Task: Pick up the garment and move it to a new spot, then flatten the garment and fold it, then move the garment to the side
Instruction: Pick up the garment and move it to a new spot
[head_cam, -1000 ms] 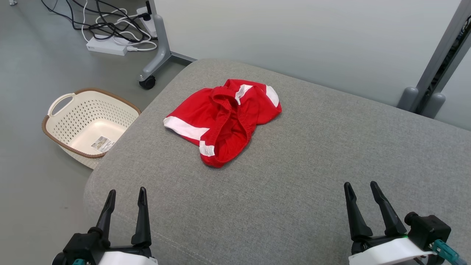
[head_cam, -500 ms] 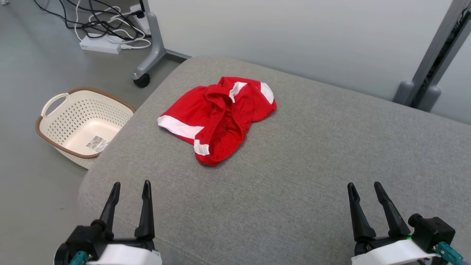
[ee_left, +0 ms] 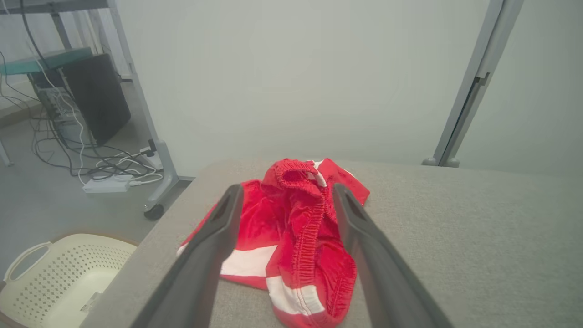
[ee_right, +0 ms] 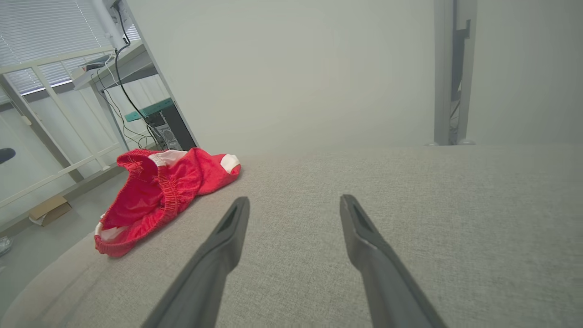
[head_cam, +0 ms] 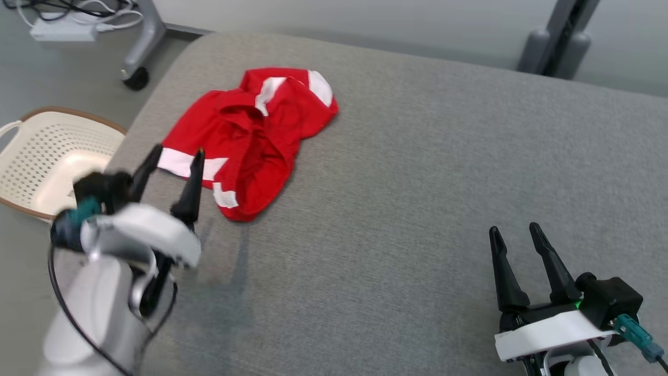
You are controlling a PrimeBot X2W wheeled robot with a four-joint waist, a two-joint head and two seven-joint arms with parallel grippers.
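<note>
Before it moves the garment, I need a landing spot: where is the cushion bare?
The grey cushion is bare from the red garment rightward, past the right gripper. Its left edge is crowded: left gripper at the garment, basket beside.

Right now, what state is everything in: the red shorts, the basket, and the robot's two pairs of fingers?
Red shorts: crumpled, unfolded, lying on the grey cushion.
Laundry basket: upright on the floor, no clothes seen inside.
Left fingers: spread apart, holding nothing, close to the shorts.
Right fingers: spread apart, holding nothing, far from the shorts.
</note>
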